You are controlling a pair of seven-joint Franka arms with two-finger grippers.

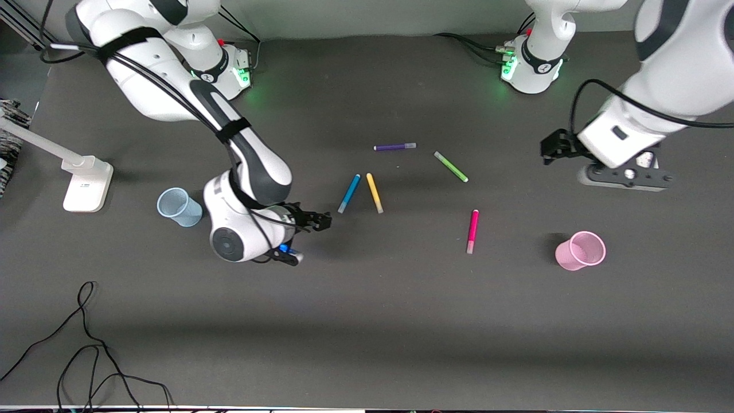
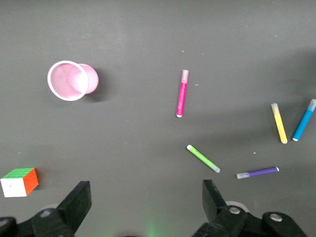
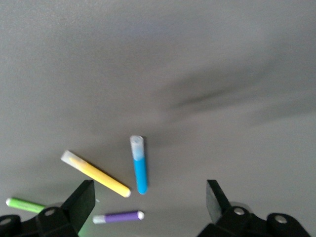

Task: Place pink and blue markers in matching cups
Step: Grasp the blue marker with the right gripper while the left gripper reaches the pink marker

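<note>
The right gripper [image 1: 298, 238] hangs low over the tabletop [image 1: 367, 321], fingers [image 3: 84, 197] spread wide and holding nothing. The blue marker [image 1: 349, 193] lies flat just ahead of the fingertips, toward the bases and the left arm's end. In the right wrist view the blue marker [image 3: 139, 164] sits between the two fingers' lines but short of them, its long axis running roughly along the reach, pale end pointing away. That suggests the fingers would close across its width once the gripper moves forward and down. The yellow marker [image 1: 374, 193] lies close beside it, so it could get nudged.

The blue cup [image 1: 179, 207] stands at the right arm's end, near that arm.

The left gripper [image 1: 559, 150] waits high, fingers [image 2: 76, 202] wide apart and empty. The pink marker [image 1: 472, 230] lies well ahead of them, and the pink cup [image 1: 580, 250] sits nearer the left arm. The right arm is plainly closer to the blue marker.
</note>
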